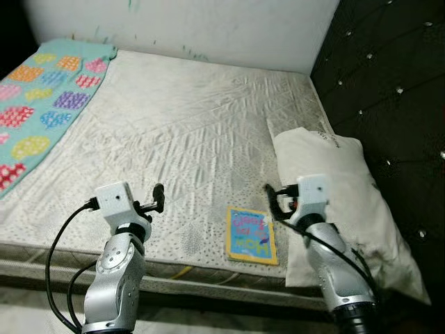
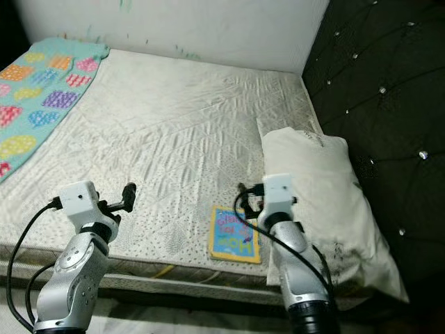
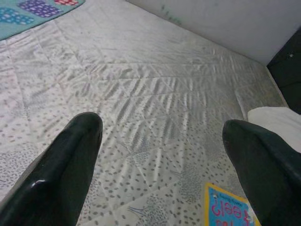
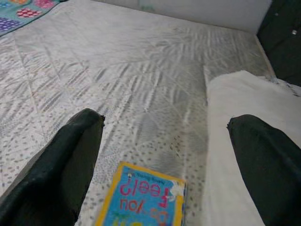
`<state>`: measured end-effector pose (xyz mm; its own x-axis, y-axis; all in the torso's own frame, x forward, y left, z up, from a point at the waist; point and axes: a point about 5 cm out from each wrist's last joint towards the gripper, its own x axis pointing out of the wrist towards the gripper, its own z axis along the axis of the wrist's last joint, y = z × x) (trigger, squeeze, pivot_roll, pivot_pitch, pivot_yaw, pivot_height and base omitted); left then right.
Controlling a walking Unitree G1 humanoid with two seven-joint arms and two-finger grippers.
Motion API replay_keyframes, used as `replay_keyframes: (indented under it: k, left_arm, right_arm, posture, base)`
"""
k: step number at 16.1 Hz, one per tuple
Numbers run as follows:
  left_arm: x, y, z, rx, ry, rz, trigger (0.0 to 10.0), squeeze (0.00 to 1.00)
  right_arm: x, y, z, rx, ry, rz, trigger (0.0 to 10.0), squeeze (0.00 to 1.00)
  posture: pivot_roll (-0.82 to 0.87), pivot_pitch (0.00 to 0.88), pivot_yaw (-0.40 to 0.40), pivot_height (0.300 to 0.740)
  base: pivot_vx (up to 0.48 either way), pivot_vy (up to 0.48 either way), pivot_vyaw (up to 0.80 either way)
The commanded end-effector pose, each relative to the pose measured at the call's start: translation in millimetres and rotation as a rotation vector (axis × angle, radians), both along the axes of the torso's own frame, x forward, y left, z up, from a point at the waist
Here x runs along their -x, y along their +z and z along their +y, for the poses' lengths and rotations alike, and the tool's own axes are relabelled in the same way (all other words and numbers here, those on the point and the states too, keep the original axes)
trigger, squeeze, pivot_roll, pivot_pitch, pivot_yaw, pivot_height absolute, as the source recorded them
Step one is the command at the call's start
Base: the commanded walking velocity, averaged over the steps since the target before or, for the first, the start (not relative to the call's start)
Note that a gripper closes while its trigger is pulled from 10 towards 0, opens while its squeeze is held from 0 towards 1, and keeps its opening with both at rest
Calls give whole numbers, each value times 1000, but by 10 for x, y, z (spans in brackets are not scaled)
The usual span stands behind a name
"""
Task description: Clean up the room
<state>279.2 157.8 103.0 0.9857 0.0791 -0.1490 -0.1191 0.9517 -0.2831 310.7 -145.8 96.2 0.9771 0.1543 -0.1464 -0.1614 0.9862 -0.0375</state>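
The bed (image 1: 174, 132) carries a white quilted mattress cover with a diamond stitch pattern. A white wall (image 1: 208, 28) bounds the far side. A black tufted headboard (image 1: 389, 90) with shiny studs stands at the right.

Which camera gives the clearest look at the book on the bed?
The left eye view: the whole book lies flat near the mattress edge beside the pillow. The right eye view matches it. The right wrist view shows its top part large, the left wrist view just a corner.
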Motion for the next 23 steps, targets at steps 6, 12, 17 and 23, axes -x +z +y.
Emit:
replay_keyframes:
  k: [6,12,17,23]
  left_arm:
    - [-1,-1,-55,4,-6,6,10000,0]
    - [12,101,-44,27,-33,-87,10000,0]
    - [19,105,-43,49,-39,-98,10000,0]
    - [21,102,-79,68,-61,-97,10000,0]
  right_arm:
    - [-10,-20,-48,53,11,-7,10000,0]
    - [-17,-29,-15,74,41,-15,10000,0]
    - [-16,-36,-5,80,51,-16,10000,0]
    - [-16,-36,21,98,75,-25,10000,0]
  posture:
    - [-11,66,-47,740]
    - [-13,66,-48,740]
    - [-12,69,-48,740]
    - [-8,68,-49,740]
  base:
    - [0,350,0]
    - [0,113,0]
    - [107,0,0]
    - [269,0,0]
